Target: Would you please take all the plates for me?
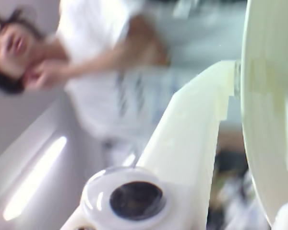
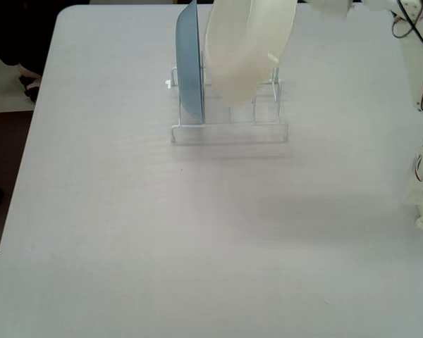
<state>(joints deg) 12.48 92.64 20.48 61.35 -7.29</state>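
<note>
Table [image 2: 127, 232]: spreading pale and bare across most of the fixed view, carrying only the rack near its far edge.

Rack [image 2: 229, 130]: sitting on the table as a white wire frame, keeping plates standing on edge in separate slots, presumably so each can be lifted out alone.

White plate [image 2: 243, 49]: hanging blurred and tilted above the rack's middle slots in the fixed view, apparently clear of the wires; filling the right edge of the wrist view [image 1: 269, 110] as a pale curved face. Being carried edge-on, likely because gripping the rim is the only way to draw it out of a slot.

Light blue plate [image 2: 190, 63]: standing upright on edge in the rack's left slot, just beside the white plate, untouched.

Other plates: none showing in either view; only two visible.

Hand [image 1: 237, 79]: reaching in from the top right of the fixed view, closed down narrow onto the white plate's rim. Only one finger [image 1: 192, 139] showing, running up to meet the plate at its tip; the opposing finger hidden behind the plate.

Progress, as a judgement: taking the white plate out, with the blue one remaining.
</note>
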